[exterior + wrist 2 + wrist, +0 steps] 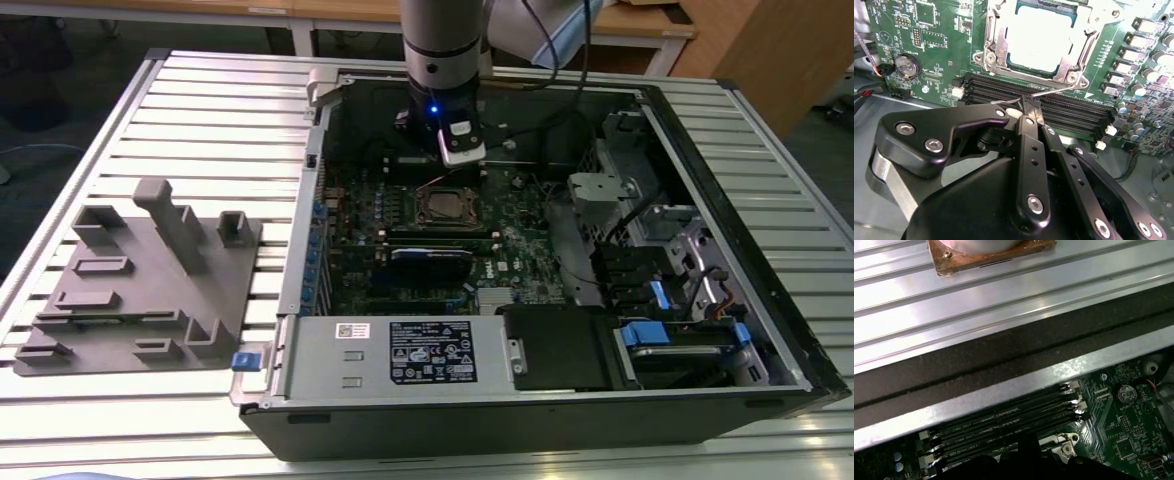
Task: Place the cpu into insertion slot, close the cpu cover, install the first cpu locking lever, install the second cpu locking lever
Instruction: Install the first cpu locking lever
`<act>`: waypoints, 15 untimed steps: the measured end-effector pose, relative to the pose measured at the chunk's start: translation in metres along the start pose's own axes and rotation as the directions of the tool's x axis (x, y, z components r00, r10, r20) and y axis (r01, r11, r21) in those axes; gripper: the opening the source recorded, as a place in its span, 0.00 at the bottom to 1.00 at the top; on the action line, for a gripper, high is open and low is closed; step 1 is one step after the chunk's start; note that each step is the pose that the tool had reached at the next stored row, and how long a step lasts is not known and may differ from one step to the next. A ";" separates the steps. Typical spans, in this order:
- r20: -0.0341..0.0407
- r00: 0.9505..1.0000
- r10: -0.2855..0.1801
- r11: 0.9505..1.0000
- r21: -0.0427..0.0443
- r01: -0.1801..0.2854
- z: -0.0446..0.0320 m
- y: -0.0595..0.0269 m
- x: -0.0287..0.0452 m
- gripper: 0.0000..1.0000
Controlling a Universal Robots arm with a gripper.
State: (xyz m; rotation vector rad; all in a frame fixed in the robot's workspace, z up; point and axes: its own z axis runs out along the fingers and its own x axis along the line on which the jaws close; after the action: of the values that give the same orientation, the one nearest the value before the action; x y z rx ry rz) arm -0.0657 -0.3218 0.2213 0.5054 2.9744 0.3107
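The cpu (1039, 35) sits in the insertion slot (1072, 76), its pale top showing through the window of the cpu cover (1001, 35), which looks folded flat over it. A thin wire locking lever (1056, 90) runs along the socket edge nearest the memory slots (989, 90). The gripper (1031, 106) has its two fingers pinched together on the lever's free end, just above those slots. In the exterior view the gripper (459, 152) hangs inside the open computer case (747, 330), which stands on the slatted desk (200, 90).

The hold is at the very fingertips on a round, springy wire, so the lever could slip free and spring up, letting the cover lift. If the lever is pressed off its arc, the fingertips could scrape the memory slots or the green board (929, 55). If the lever misses its retaining hook, the cpu would be left unclamped.
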 end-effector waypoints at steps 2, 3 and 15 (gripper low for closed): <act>0.000 1.000 0.000 1.000 0.000 0.000 0.0009 -0.0002 0.0001 0.11; 0.000 1.000 0.000 1.000 0.000 0.000 0.0013 -0.0003 0.0001 0.11; 0.003 1.000 -0.002 1.000 0.010 0.002 0.0098 -0.0011 -0.0018 0.11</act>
State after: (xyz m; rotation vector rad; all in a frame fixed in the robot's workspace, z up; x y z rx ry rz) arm -0.0630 -0.3216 0.2117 0.5041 2.9746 0.2943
